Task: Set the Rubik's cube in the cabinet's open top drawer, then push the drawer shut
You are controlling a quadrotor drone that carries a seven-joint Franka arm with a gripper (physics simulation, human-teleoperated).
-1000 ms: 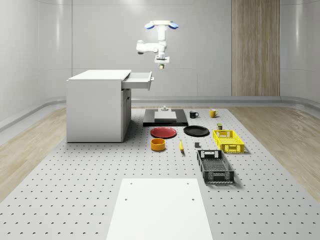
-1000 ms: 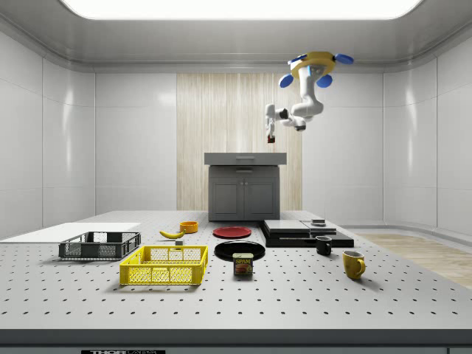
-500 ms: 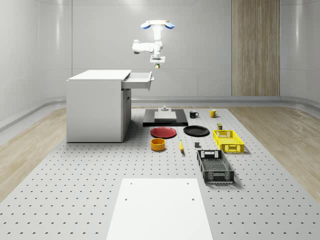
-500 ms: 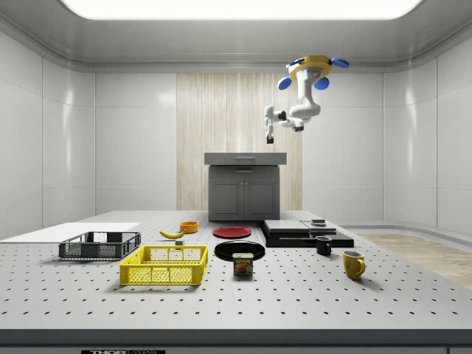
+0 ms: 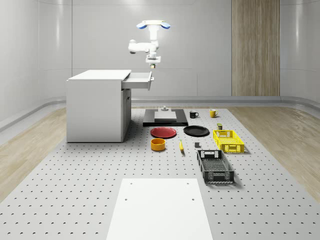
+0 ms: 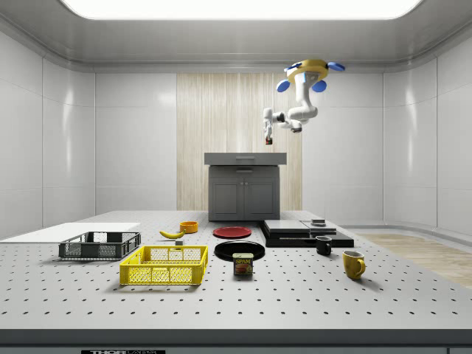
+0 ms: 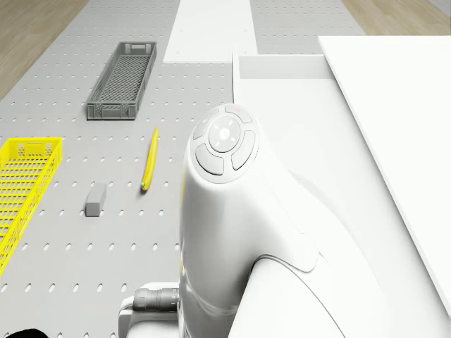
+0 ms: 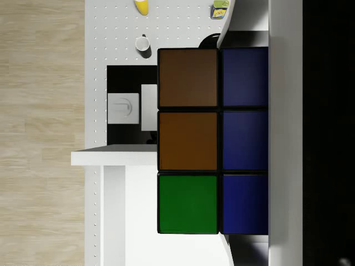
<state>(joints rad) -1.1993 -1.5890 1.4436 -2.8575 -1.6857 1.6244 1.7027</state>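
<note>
Above the worktop [image 5: 75, 200] the drone [image 5: 154, 24] has come nearer the open drawer [image 5: 139, 78], gripper [image 5: 153, 63] clasping the Rubik's cube [image 8: 213, 141], release soon

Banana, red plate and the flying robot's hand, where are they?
banana [image 6: 172, 234], side view, on its middle.
red plate [image 5: 163, 132], whole-scene view, on its centre.
hand [image 5: 153, 63], whole-scene view, at its tip above the open drawer.

- There was one cabinet [image 5: 97, 105].
- Two crates: one yellow [image 5: 228, 140], one grey [image 5: 215, 166].
- Two mugs: black [image 5: 193, 114], yellow [image 5: 212, 113].
- Two plates: red [image 5: 164, 132], black [image 5: 196, 131].
- One banana [image 5: 181, 146].
</note>
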